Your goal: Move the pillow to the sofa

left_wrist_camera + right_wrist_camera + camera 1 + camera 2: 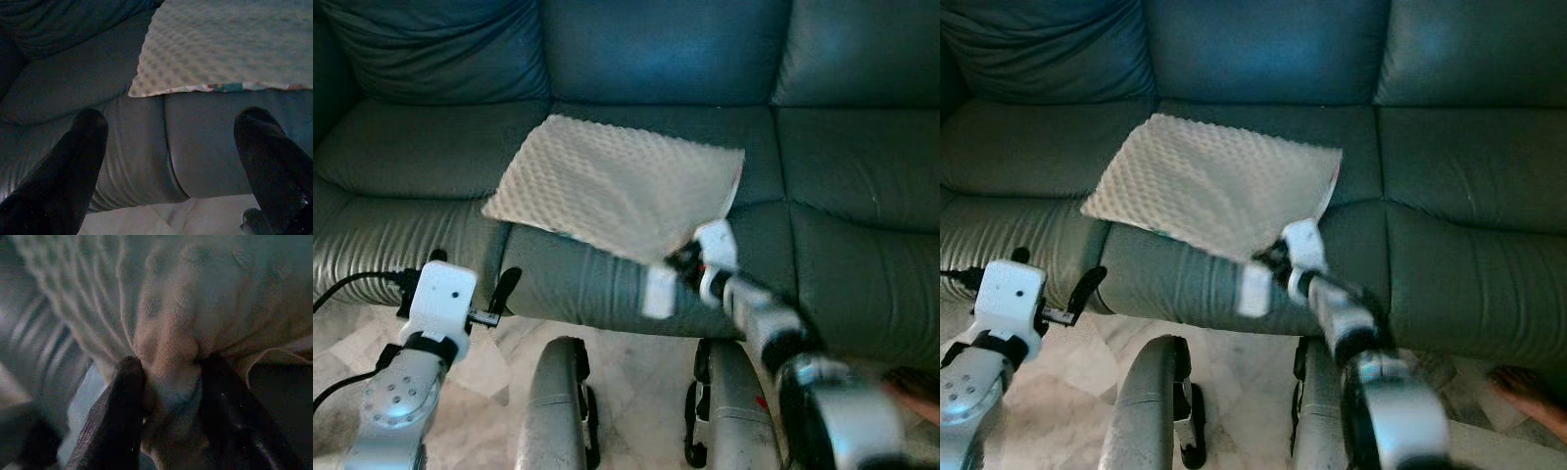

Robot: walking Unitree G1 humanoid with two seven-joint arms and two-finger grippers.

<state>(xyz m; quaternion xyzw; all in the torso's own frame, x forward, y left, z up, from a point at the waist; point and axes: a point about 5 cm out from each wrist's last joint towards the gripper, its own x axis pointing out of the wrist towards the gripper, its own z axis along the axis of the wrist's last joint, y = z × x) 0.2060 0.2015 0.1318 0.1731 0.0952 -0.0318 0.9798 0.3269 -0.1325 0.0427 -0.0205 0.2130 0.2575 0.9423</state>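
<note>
Right wrist view has the right gripper (166, 377) closed on a bunched corner of the pillow (617, 186). Pulling back before releasing could drag it off the sofa (862, 166) seat's front edge. Beige and dimpled, the pillow lies flat on the middle cushion. Left gripper (171, 137) hangs wide open, empty.

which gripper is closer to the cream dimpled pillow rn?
Right. The right gripper is pinching the near corner of the cream dimpled pillow on the dark leather sofa. The left gripper hangs open, apart from the pillow, before the seat front.
</note>
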